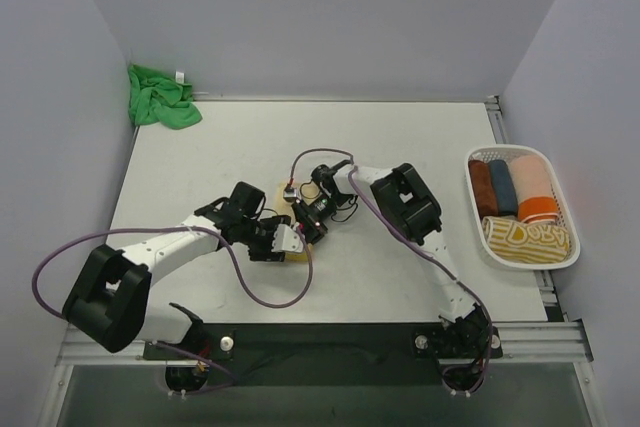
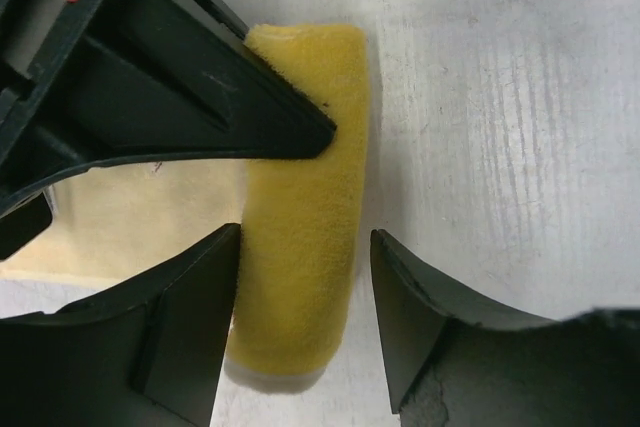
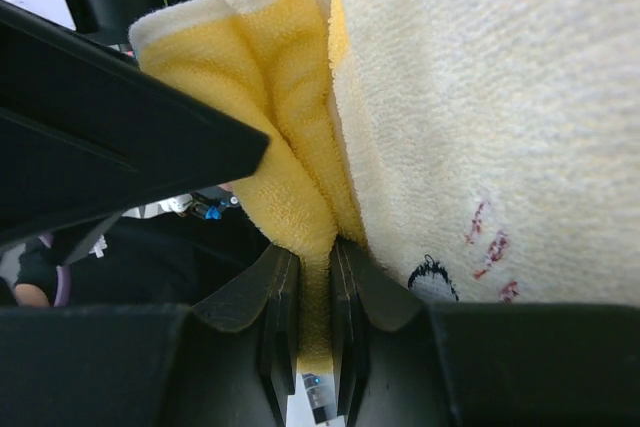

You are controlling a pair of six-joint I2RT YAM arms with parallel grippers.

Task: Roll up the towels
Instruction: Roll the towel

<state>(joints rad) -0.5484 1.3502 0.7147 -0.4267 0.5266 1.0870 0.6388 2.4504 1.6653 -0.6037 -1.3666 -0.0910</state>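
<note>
The pale yellow towel lies at the table's middle, part of it rolled up. Seen from the left wrist, the roll lies between the fingers of my left gripper. That gripper is open: its left finger touches the roll and its right finger stands apart. From the right wrist, my right gripper is shut on a fold of the yellow towel, whose paler printed side hangs beside it. One right finger presses against the roll's far end. The green towel lies crumpled in the back left corner.
A white slatted basket holding several rolled towels stands at the table's right edge. Both arms meet at the middle of the table, with a purple cable looping beside the left one. Walls close in the back and the sides.
</note>
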